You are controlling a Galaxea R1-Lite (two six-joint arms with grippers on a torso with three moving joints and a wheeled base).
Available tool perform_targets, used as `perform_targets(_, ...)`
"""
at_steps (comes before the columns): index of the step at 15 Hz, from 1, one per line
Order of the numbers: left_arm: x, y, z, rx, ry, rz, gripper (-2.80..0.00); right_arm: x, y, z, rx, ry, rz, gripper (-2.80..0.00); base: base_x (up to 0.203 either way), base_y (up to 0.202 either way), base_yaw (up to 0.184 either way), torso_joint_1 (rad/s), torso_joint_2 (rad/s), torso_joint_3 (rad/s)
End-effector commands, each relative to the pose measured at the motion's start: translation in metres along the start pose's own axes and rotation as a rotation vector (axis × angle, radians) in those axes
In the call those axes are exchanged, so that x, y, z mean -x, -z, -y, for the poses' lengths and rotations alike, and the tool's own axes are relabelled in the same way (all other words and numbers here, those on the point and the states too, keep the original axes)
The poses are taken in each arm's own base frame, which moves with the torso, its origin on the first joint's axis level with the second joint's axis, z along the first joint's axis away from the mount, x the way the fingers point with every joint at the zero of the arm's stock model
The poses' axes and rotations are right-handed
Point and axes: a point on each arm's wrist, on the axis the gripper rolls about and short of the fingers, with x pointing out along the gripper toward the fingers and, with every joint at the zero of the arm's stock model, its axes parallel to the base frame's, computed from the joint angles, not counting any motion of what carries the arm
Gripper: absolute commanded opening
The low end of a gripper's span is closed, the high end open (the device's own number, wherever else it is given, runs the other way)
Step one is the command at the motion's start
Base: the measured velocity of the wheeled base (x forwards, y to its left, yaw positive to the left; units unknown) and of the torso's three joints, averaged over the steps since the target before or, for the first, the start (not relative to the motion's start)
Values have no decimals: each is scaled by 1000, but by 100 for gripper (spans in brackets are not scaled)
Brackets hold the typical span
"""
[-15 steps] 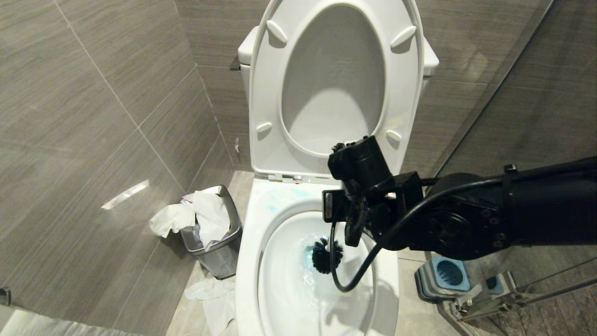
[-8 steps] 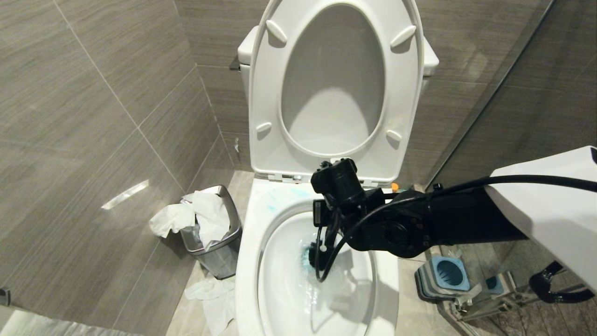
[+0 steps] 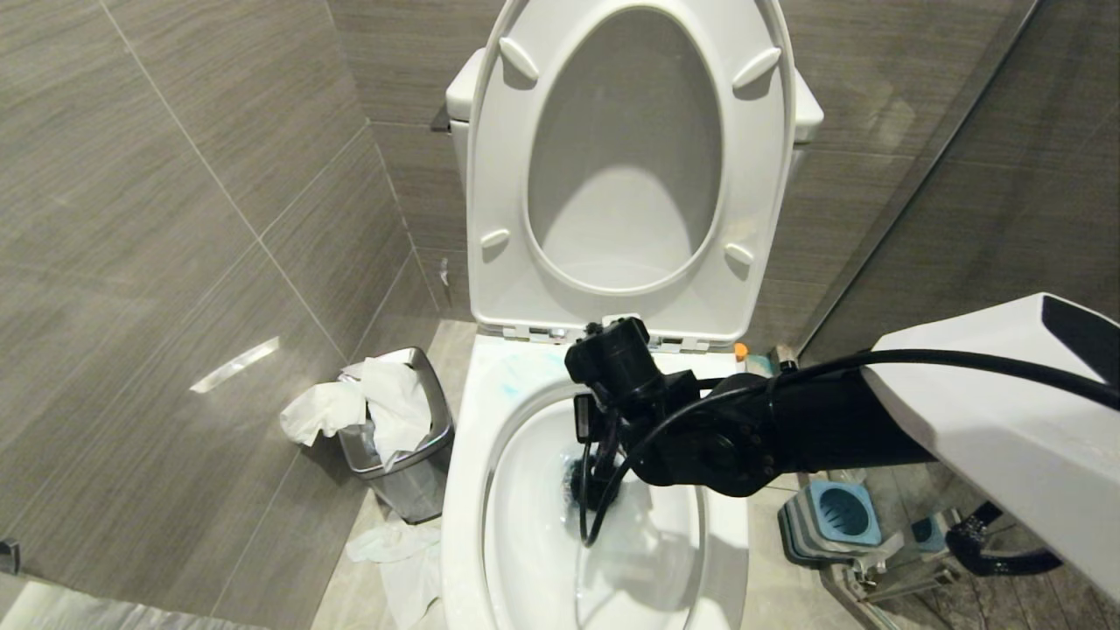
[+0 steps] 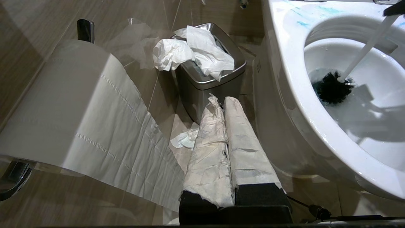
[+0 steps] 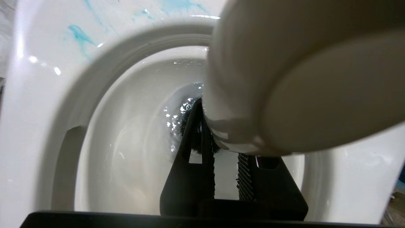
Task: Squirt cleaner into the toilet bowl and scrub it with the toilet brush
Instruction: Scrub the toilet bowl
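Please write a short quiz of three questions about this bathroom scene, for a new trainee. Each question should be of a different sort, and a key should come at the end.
1. True or false: the toilet brush has its black head down in the toilet bowl.
2. Which gripper holds the brush? A) the left gripper B) the right gripper C) neither
3. Fill in: the small steel bin beside the toilet is stuffed with crumpled white ____.

Key: 1 true. 2 B; it is shut on the white handle, while the left gripper is shut on nothing, near the bin. 3 paper.
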Motion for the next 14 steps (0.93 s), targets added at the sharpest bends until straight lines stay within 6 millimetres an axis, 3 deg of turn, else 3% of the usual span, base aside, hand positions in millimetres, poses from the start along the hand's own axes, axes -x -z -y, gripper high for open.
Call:
perform_targets(1,0,0,0,-1,0,-3,-280,35,-28,8,-36,-33,48,-280,0,0,0,0,0,0)
perform_targets(4,0,0,0,-1,0,-3,-280,83,-50,22,-50,-70,75,-280,0,0,0,0,0,0)
perform_targets(6,0,0,0,-1,0,-3,-280,99,-52,30,-32,-68,56,-280,0,0,0,0,0,0)
perform_targets(9,0,0,0,0,0,-3,-280,95,-49,28,-25,-58,49,-280,0,0,0,0,0,0)
perform_targets(14,0,0,0,1,0,-3,-280,67,-39,26,-16,-17,14,-280,0,0,0,0,0,0)
